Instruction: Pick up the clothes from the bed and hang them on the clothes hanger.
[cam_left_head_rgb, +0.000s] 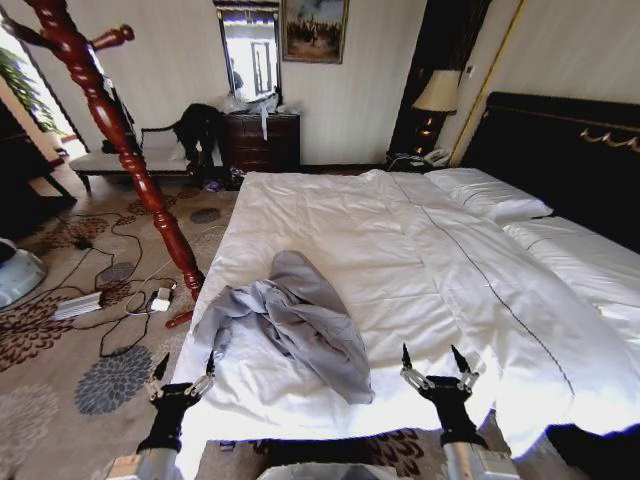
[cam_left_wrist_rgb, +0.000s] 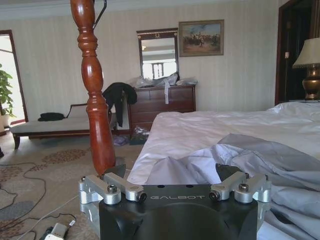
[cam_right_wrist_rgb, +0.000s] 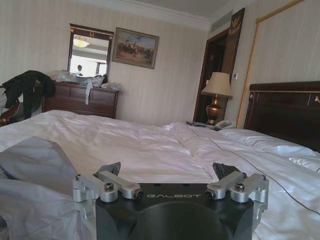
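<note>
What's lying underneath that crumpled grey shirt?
The grey shirt lies on the bed's white duvet, near its foot edge. Whether anything, such as a hanger, hides beneath its folds cannot be seen.

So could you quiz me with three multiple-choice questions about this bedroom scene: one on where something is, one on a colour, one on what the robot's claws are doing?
1. Where does the shirt lie?
A. near the foot edge of the bed
B. on the pillows
C. on the carpet

2. What colour is it?
A. black
B. light grey-blue
C. red

3. How do the left gripper and right gripper stand?
A. both shut on the shirt
B. one holds a hanger
C. both open, holding nothing

Answers: 1 A, it lies crumpled on the duvet just ahead of the grippers; 2 B, pale against the white bedding; 3 C, fingers spread, nothing between them.
</note>
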